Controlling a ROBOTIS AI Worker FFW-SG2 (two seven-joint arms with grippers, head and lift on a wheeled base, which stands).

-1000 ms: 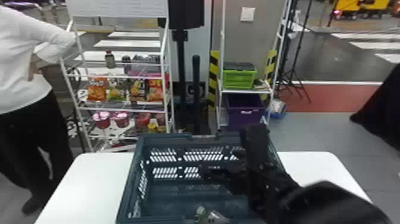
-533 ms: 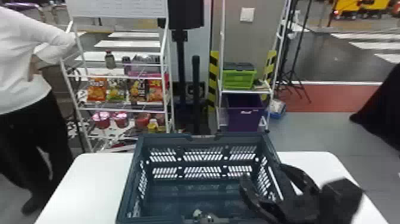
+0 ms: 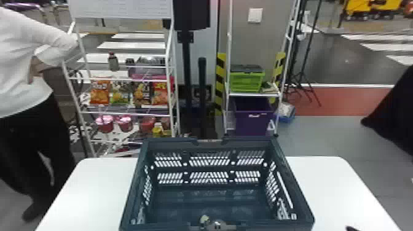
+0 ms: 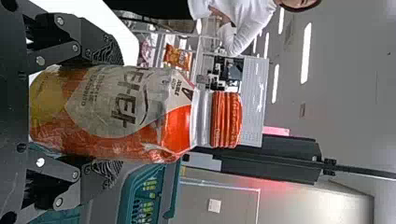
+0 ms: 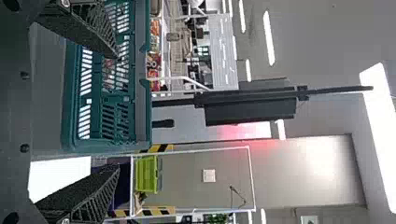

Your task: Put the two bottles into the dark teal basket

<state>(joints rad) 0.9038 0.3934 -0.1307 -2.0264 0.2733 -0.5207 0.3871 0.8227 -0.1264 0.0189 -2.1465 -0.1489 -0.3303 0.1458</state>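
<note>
Dark teal slotted plastic basket (image 3: pixel 172 142): nearly empty, I judge. Right gripper (image 5: pixel 116 111), near five o'clock: wide, empty. Left gripper (image 4: pixel 116 113), about seven: clasping the upright orange-capped plastic bottle (image 4: pixel 130 112), left to place. Seemingly done: pale-capped clear bottle (image 3: pixel 204 219), inside at six.

**A Lab-Like Hall With a Shop Corner**

I'm seeing what is looking like a robotics lab or demo hall — a white rack (image 3: pixel 126 114) is displaying snack bags (image 3: pixel 100 91) and lidded cups (image 3: pixel 105 124), shop-style. Black-and-yellow tape (image 3: pixel 220 89) is marking edges, a tripod (image 3: pixel 302 73) is standing behind, crosswalk stripes (image 3: pixel 132 45) are crossing the floor (image 3: pixel 325 141) — and strip lights (image 4: pixel 306 52) are glowing overhead.
</note>
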